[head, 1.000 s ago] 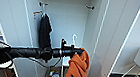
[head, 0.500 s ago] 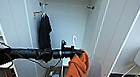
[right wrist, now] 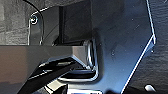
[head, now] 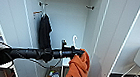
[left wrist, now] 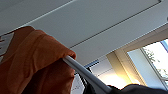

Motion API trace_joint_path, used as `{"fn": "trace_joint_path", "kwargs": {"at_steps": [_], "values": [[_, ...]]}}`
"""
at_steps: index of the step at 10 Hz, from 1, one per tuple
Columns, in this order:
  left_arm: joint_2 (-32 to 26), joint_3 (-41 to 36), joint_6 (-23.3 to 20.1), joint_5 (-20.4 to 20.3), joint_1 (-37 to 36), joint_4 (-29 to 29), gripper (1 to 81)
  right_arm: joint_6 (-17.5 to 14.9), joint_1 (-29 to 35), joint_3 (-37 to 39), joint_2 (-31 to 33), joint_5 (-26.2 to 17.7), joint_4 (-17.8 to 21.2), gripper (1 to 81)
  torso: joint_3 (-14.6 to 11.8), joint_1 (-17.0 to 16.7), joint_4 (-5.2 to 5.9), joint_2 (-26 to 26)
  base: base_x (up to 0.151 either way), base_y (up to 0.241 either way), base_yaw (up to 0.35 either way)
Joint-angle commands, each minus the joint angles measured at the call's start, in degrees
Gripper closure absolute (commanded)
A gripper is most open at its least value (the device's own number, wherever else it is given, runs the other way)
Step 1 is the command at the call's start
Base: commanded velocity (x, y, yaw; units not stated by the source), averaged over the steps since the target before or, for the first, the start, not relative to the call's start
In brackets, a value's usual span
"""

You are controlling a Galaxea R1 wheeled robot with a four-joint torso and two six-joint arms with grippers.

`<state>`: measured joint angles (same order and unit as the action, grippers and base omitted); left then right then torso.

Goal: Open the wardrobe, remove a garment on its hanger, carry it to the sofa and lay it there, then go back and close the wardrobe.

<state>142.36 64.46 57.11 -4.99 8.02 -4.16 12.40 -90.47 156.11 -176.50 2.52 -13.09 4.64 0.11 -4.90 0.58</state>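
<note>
At the end of our left arm, the left tool (head: 80, 52) is clamped on the hanger (head: 75, 42), whose white hook curves up just above it. From the left wrist view, the hanger's white bar (left wrist: 85, 73) runs out under a fold of the garment (left wrist: 35, 62), so the hold looks firm, though we cannot make out the fingers themselves. The garment (head: 78, 67) droops from the tool in a bunched orange heap, clear of the rail and hanging in front of the open wardrobe (head: 65, 18).

Compared with a second ago, little has altered: the arm stays stretched across the opening at the same height, and the garment hangs in much the same place, perhaps settled slightly. We judge the garment already lifted off its rail, so the taking-out step seems nearly complete, with carrying it to the sofa not yet begun.

Of our right tool we cannot tell whether it is apart or together; its wrist view gives dark robot parts.

Farther back, a black garment (head: 44, 31) hangs inside on the left. Both doors stand wide. Off to the right stands a white-framed chair (head: 136, 66).
</note>
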Motion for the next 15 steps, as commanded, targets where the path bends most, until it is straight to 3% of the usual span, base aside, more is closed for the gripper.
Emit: {"fn": "trace_joint_path", "kwargs": {"at_steps": [1, 5, 9, 15], "values": [[-1.01, -2.67, -0.16, -5.65, -11.14, -1.56, 81.1, -0.18, 1.64, -0.47, -0.29, -3.05, -0.09, 1.0, 0.0, 0.0, 0.0, 0.0, 0.0, 0.0, -0.185], [-4.97, -5.65, -0.08, -4.16, -11.14, -2.35, 81.1, -0.26, 1.56, -1.43, 2.86, -2.17, -0.09, 1.0, 0.0, 0.02, 0.0, 0.0, 0.0, 0.0, -0.189], [-7.43, -8.47, -0.07, -2.14, -10.61, -2.35, 81.1, -0.27, -0.29, -10.91, 12.18, -1.91, -0.01, 1.0, 0.0, 0.02, 0.0, 0.0, 0.0, 0.0, -0.191], [-8.76, -10.32, -0.16, -0.9, -9.2, -3.3, 81.1, 0.08, -2.4, -14.87, 15.8, -0.85, 0.52, 1.0, 0.0, 0.02, 0.0, 0.0, 0.0, 0.0, -0.197]]}}
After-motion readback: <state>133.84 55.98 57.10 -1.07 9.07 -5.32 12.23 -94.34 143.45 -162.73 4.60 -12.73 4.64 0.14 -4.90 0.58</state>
